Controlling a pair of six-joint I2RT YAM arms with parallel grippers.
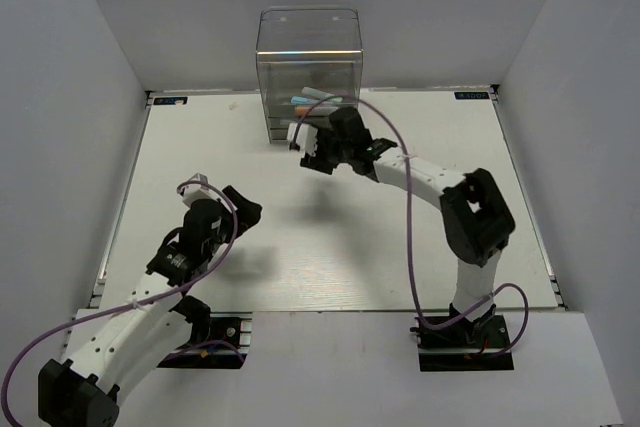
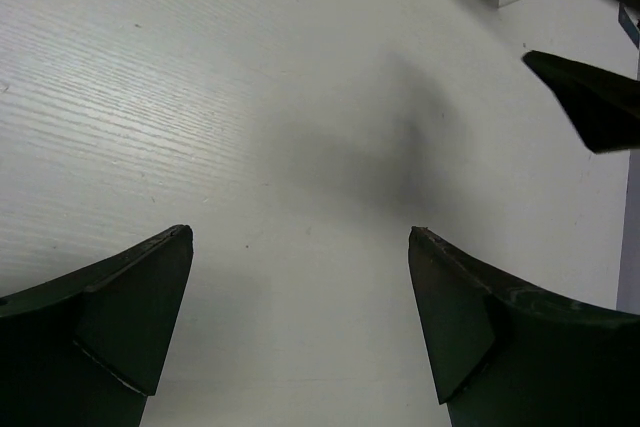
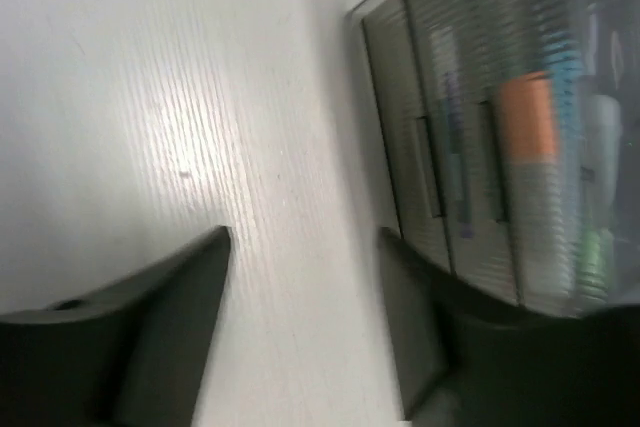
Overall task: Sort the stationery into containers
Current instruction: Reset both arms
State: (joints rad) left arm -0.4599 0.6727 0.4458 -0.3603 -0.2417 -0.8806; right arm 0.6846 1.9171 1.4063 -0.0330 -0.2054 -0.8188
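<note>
Your right claw is spread & empty, just beside the cabinet front; the pens lie inside its drawers. Left claw is spread over the surface. Sorting seems done, I think: next you retract the arms w/o bumping it.

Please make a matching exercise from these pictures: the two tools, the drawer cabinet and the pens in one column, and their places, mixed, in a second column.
Things:
1. left tool
2. right tool
3. drawer cabinet
4. pens

Places:
A. inside the drawer cabinet
B. open over the bare table, near left
C. at the table's far edge
D. open, just in front of the drawer cabinet

Pairs: 1-B, 2-D, 3-C, 4-A
</note>
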